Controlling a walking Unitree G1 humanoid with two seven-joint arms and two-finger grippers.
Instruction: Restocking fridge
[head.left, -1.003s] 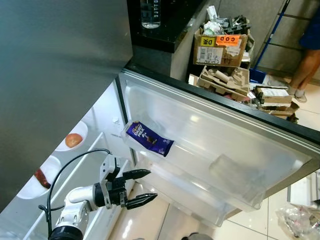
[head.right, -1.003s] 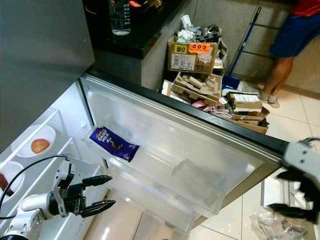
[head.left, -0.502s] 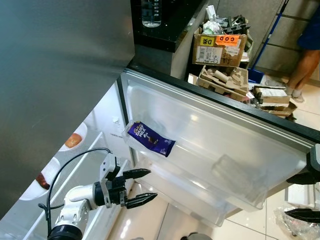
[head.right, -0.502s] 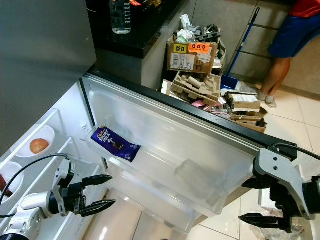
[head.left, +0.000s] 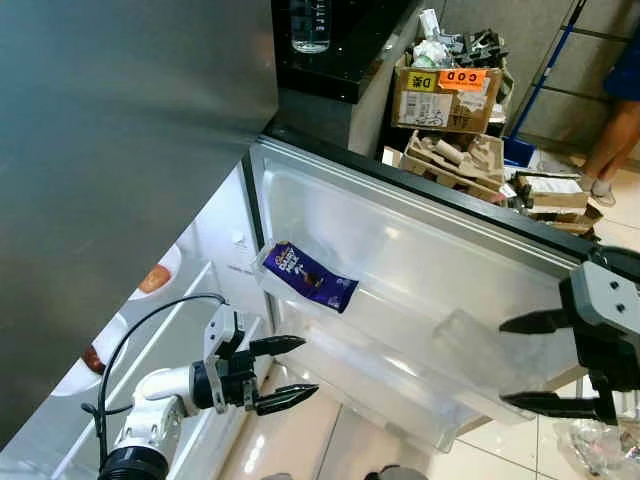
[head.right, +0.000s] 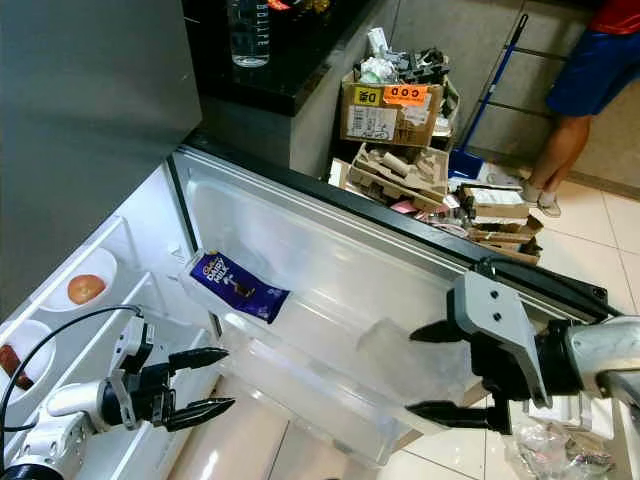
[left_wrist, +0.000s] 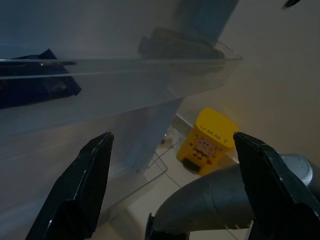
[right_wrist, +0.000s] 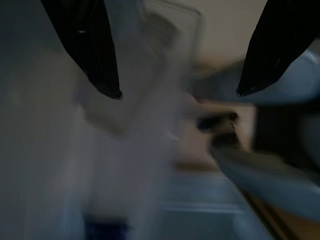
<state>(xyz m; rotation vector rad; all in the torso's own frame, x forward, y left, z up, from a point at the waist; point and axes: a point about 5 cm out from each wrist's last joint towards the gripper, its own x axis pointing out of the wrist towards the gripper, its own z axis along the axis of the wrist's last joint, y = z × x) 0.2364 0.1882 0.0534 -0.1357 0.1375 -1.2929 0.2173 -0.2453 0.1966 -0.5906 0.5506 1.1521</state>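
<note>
The fridge door stands wide open with clear plastic shelves. A purple chocolate packet lies in the upper door shelf. My left gripper is open, low by the fridge body, just below and left of that shelf, holding nothing. My right gripper is open at the outer end of the door, its fingers spread around the end of the clear door shelf. Inside the fridge sit a white bowl with an apple and another bowl with something red.
Cardboard boxes and packing junk are piled behind the door. A person stands at the far right. A water bottle stands on the black counter. A plastic bag lies on the tiled floor.
My right gripper has swung in from the right edge, leftward and up to the outer end of the door shelf. The left gripper has stayed put. The camera has shifted slightly.
</note>
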